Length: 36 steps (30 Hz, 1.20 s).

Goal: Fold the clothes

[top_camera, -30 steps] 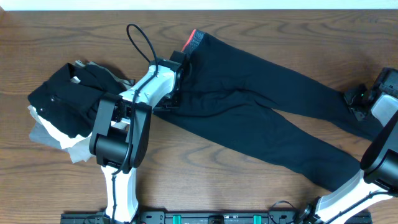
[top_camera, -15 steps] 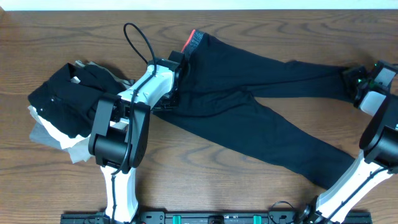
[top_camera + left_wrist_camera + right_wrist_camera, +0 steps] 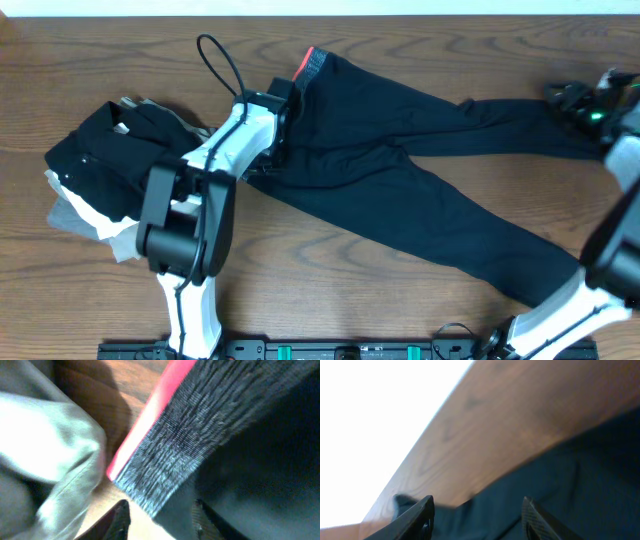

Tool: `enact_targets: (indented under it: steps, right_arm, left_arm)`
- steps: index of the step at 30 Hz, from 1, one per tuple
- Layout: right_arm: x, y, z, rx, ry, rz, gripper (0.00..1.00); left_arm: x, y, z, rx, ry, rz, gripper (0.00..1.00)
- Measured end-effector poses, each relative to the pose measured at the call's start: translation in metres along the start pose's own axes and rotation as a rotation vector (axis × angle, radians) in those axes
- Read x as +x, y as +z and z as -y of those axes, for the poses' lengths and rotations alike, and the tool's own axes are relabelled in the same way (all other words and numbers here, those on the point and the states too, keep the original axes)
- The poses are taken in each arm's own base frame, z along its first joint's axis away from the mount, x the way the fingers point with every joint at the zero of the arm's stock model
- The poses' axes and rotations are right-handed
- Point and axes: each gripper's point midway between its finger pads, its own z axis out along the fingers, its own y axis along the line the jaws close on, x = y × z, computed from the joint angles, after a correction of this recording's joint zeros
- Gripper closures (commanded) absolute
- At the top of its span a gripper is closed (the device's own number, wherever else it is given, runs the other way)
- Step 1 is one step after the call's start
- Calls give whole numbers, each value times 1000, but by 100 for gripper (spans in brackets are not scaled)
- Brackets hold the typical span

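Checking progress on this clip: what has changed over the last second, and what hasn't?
The right gripper moved away from the robot's base, toward the top of the overhead view. It dragged the end of one leg of the leggings with it, so that leg now runs straighter along the far side. The left gripper stayed at the waistband. The garment heap did not move.

Overhead: bright, even light from above. Desk [image 3: 400, 300] grain sharp. Leggings [image 3: 400, 170] near-featureless dark mass, thin soft shadow along lower edge.
Left wrist: very close, soft focus. Waistband [image 3: 170, 445] weave partly crisp, pale cloth [image 3: 45, 455] left of leggings blurred.
Right wrist: background above leggings blown out white. Right tool [image 3: 477, 512] fingers dark, soft-edged.
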Motion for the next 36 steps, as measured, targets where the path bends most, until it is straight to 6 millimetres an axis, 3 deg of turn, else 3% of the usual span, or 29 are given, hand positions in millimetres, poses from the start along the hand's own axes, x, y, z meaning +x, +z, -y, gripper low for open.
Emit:
enact_targets:
  steps: [4, 7, 8, 10, 13, 18, 25, 29, 36]
  right_arm:
    - [-3, -76, -41, 90, -35, 36, 46]
    - [24, -122, -51, 222, -4, 14, 62]
    - [35, -135, -48, 282, 26, -2, 77]
    - [56, -155, -39, 383, 69, -35, 97]
    - [85, -178, -12, 559, 138, -97, 99]
    - [125, -189, 48, 800, 226, -147, 99]
    - [182, -190, 133, 954, 401, -130, 99]
    - [200, -192, 156, 984, 455, -112, 99]
    - [202, -186, 185, 1008, 457, 12, 99]
  left_arm:
    - [-12, -41, -7, 55, -31, 100, 45]
    - [-17, -78, -17, 97, -59, 190, 44]
    - [-18, -88, -20, 109, -68, 214, 44]
    - [-19, -106, -26, 130, -82, 255, 44]
    - [-18, -126, -33, 151, -98, 302, 44]
    - [-17, -137, -35, 178, -105, 324, 44]
    - [-14, -137, -28, 215, -97, 309, 44]
    - [-14, -138, -27, 222, -96, 306, 44]
    - [-13, -138, -25, 232, -94, 302, 44]
